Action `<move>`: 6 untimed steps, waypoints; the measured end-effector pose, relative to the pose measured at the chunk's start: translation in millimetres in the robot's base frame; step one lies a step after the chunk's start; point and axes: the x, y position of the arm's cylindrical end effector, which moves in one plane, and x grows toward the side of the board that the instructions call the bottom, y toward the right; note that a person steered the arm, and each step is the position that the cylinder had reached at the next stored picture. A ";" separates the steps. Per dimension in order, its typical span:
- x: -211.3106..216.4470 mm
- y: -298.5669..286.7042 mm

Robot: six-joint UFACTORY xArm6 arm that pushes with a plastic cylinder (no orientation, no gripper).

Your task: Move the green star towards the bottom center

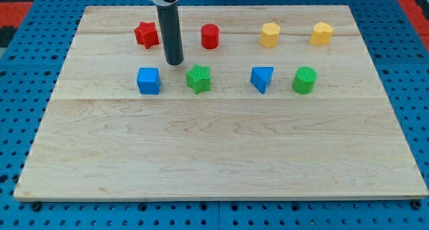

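Observation:
The green star (pixel 198 79) lies on the wooden board (pixel 221 156), left of centre in the middle row. My tip (pixel 174 62) stands just up and to the left of it, a small gap apart, between the red star (pixel 146 34) and the red cylinder (pixel 210 36).
A blue cube (pixel 149 80) lies left of the green star. A blue triangular block (pixel 262 78) and a green cylinder (pixel 304 80) lie to its right. Two yellow blocks (pixel 270 35) (pixel 322 33) sit at the top right. A blue pegboard (pixel 20 123) surrounds the board.

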 end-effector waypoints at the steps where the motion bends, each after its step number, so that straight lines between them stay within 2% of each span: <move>1: 0.0 0.0; 6: 14.9 11.7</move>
